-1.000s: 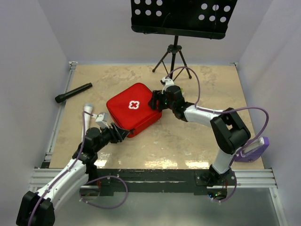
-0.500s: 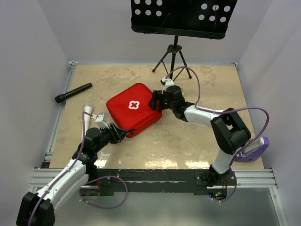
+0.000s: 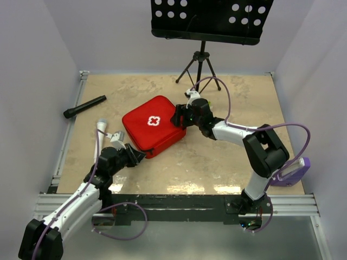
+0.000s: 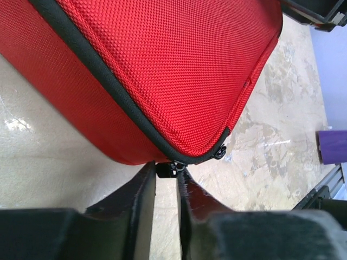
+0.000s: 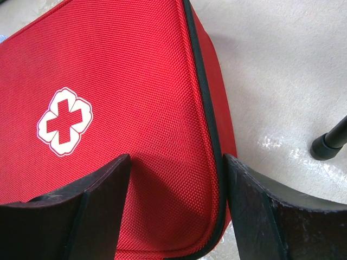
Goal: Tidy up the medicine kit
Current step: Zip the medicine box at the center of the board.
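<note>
Red medicine kit (image 3: 153,125), zip pull (image 4: 163,169) pinched in left gripper (image 4: 166,172); right gripper (image 5: 178,162) (jaws apart) astride corner.

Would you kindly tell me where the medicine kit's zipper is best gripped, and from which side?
Pinch the black zipper pull at the medicine kit's nearest corner, low from the left gripper's side: it juts out beneath the black seam, clear of the fabric.

Red fabric medicine kit (image 3: 153,125), rounded-square, closed, lying flat near the centre of the frame, turned diamond-wise on the surface. White cross emblem (image 3: 154,120) on the lid, facing up. Black piping round the lid edge; small zip pull (image 4: 171,166) at the near corner.
</note>
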`<state>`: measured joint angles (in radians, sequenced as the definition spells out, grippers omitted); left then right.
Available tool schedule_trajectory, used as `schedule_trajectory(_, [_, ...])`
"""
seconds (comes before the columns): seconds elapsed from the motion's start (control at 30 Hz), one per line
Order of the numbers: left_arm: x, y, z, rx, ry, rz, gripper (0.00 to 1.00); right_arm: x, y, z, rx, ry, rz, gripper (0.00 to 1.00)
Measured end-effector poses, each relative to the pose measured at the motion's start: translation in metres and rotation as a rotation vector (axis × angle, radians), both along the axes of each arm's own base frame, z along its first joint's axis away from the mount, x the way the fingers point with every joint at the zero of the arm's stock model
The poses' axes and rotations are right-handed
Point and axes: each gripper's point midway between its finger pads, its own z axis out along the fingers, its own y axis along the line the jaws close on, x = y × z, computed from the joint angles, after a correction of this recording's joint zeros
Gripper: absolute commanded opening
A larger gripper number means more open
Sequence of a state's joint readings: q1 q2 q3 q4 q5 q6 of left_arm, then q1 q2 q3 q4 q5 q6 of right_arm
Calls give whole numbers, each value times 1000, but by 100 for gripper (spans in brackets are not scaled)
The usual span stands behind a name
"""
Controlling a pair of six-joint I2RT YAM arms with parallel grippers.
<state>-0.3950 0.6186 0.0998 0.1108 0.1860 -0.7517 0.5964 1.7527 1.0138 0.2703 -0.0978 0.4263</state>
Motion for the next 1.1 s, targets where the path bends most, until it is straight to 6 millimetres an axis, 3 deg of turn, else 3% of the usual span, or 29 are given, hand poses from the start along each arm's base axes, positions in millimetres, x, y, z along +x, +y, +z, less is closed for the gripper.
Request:
schedule_trajectory(0.13, [0, 0, 0, 0, 2, 0, 12, 0, 0, 0, 0, 1, 1, 70])
schedule_trajectory(0.23, [0, 0, 0, -1, 0, -1, 1, -1, 0, 0, 1, 2, 3, 70])
schedule_trajectory(0.57, [1, 1, 1, 9, -13, 4, 0, -13, -8, 9, 7, 11, -8, 76])
schedule_trajectory(0.9, [10, -1, 0, 11, -25, 8, 0, -55, -22, 89, 181, -56, -30, 77])
schedule_trajectory(0.97, [12, -2, 0, 11, -29, 9, 0, -67, -19, 83, 208, -27, -9, 78])
schedule_trajectory(1.1, [15, -2, 2, 16, -49, 4, 0, -89, -15, 41, 202, 103, 21, 78])
